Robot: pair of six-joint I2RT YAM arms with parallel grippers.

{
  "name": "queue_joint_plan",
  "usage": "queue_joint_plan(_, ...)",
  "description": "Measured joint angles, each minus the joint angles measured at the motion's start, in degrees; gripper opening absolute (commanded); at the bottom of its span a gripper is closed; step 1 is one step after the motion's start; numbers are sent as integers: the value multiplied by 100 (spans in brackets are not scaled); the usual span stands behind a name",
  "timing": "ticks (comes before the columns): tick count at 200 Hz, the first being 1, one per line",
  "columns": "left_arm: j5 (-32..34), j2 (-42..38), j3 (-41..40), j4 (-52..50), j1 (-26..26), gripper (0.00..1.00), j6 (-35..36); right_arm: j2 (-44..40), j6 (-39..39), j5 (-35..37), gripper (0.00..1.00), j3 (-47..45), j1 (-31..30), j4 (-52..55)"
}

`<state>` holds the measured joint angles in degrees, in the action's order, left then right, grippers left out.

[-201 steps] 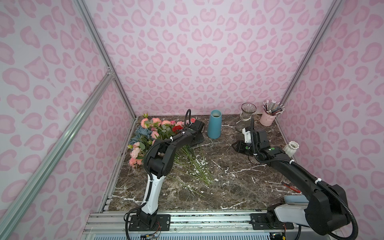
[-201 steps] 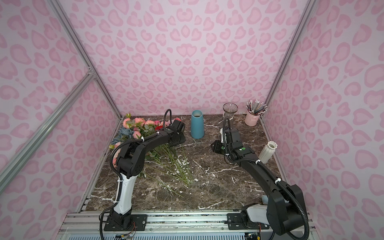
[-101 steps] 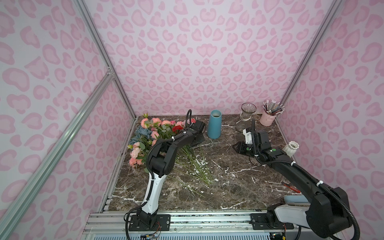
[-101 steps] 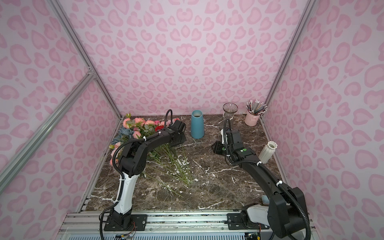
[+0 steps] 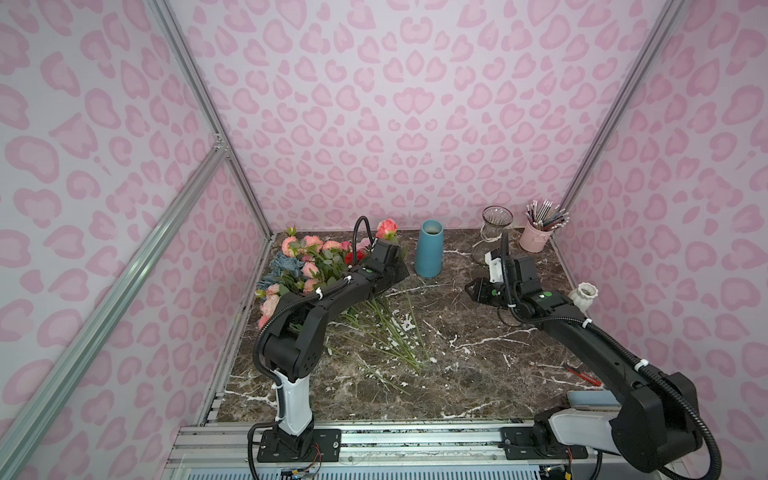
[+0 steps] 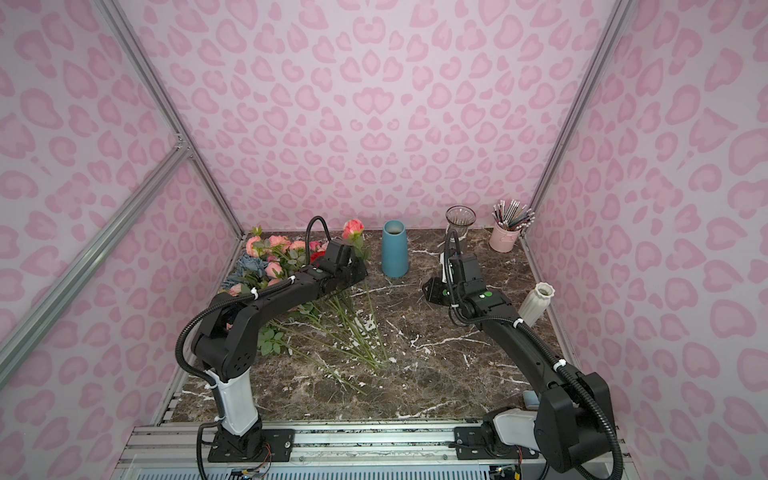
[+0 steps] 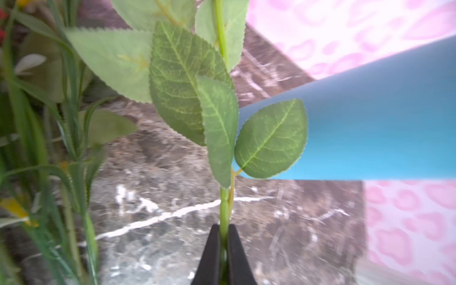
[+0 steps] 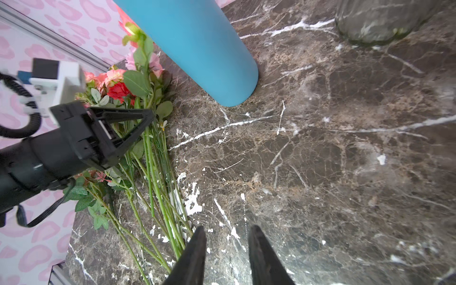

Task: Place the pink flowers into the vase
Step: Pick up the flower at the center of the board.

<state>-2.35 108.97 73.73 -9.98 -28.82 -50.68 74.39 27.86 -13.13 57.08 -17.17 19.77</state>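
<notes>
In both top views: salmon-pink artificial rose on long green stem (image 5: 387,227) held with bloom above left gripper (image 5: 400,270), just beside tall blue tapered vase (image 5: 429,249). Pink flower pile (image 5: 309,255) spread over dark marble counter (image 5: 478,353).

Left wrist: stem pinched by closed left gripper; leaves (image 7: 187,81) overlapped on vase.

Right wrist: right gripper (image 8: 228,229) narrowly parted, nothing held, over bare counter; loose green stems (image 8: 162,197) close beside.

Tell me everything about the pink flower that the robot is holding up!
The pink flower is a salmon-pink rose that looks artificial. It sits on a long, thin green stem with saw-edged green leaves. It stands roughly upright with the bloom on top, beside the blue vase and not yet in it. The left gripper is shut on the stem below the leaves.
</notes>
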Motion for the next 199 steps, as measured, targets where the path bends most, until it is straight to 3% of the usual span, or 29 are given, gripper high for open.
queue_joint_plan(32, -273, -802, -479, 575, 15, 4, 278, 114, -151, 120, 34, 337, -168, 155)
queue_joint_plan(95, -522, -2389, -568, 675, 201, 4, 981, 573, -542, 142, 33, 1554, -603, 509)
queue_joint_plan(129, -1508, -2632, -557, 710, 437, 4, 1228, 595, -704, -483, 33, 2068, -619, 402)
queue_joint_plan(167, -2802, -2728, -612, 1235, 503, 4, 1257, 684, -732, -1692, 33, 2470, -643, -85)
queue_joint_plan(199, -3816, -2656, -986, 2181, 509, 4, 739, 813, -610, -2555, 34, 2463, -772, -431)
